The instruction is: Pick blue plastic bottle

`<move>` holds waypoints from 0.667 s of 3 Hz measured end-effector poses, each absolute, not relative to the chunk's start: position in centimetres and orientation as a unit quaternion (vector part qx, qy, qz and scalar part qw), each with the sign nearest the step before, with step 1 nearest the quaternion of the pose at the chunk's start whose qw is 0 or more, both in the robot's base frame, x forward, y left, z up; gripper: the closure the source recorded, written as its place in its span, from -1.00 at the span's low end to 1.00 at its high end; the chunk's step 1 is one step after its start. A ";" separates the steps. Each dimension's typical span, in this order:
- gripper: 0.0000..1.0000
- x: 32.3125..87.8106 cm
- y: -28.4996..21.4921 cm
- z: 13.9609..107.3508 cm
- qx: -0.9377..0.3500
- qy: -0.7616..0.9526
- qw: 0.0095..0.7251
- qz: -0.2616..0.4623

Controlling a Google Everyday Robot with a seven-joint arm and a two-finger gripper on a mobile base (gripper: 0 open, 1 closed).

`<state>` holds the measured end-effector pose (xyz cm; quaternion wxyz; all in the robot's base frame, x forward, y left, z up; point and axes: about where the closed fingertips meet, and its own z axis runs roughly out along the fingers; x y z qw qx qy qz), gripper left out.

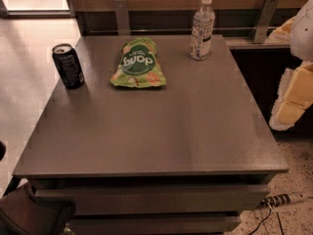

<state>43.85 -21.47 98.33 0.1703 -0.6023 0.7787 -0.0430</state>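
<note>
In the camera view the task looks barely begun. The blue plastic bottle [202, 28] stands upright and untouched near the far right corner of the grey worktop [161, 131], with its white cap on and nothing gripping it. The hand [289, 102] shows as a pale cream-and-white shape at the right edge of the view, out past the worktop's right side and well apart from the bottle. I cannot tell whether it is spread wide or drawn narrow, but it plainly does not have the bottle, which rests on the worktop. By my judgement, then, every step is left: the reach across to the bottle, the closing round its body, and the lift. Two other things share the worktop. A black soda can [68, 65] stands upright near the left edge, and a green snack bag [139, 62] lies flat between can and bottle, toward the back. As far as I can judge, neither lies in the path from hand to bottle. As to writing, the bag carries bold white letters that read from here something like "buop", perhaps upside down, and the smaller print above them is too fine to make out. The bottle's label is white-bluish with a dark block and dark print, but no word on it can be read. The can shows pale marks on its black side, and no brand is legible.
</note>
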 end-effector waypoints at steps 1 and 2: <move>-1.00 43.8 -21.5 98.3 -0.602 0.779 0.170 -0.043; -1.00 48.3 -22.7 97.4 -0.555 0.800 0.228 -0.033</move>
